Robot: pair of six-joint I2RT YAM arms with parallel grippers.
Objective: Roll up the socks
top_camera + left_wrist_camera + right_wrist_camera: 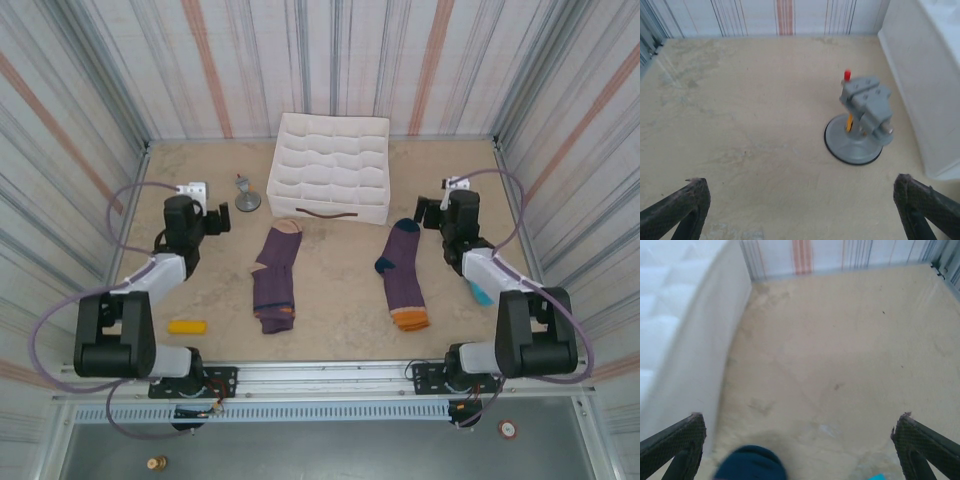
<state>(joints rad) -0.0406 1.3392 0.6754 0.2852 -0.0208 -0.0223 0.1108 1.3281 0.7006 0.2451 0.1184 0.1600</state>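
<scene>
Two purple socks lie flat on the table in the top view. The left sock has an orange end pointing toward the back. The right sock has a navy toe at the back and an orange cuff at the front. My left gripper stands open to the left of the left sock's far end, nothing between its fingers. My right gripper stands open just right of the right sock's navy toe, which lies low and left between its fingers.
A white divided organiser box stands at the back centre; its wall lies right of my left gripper. A grey suction-base stand sits ahead of the left gripper. A yellow block lies front left, something teal front right.
</scene>
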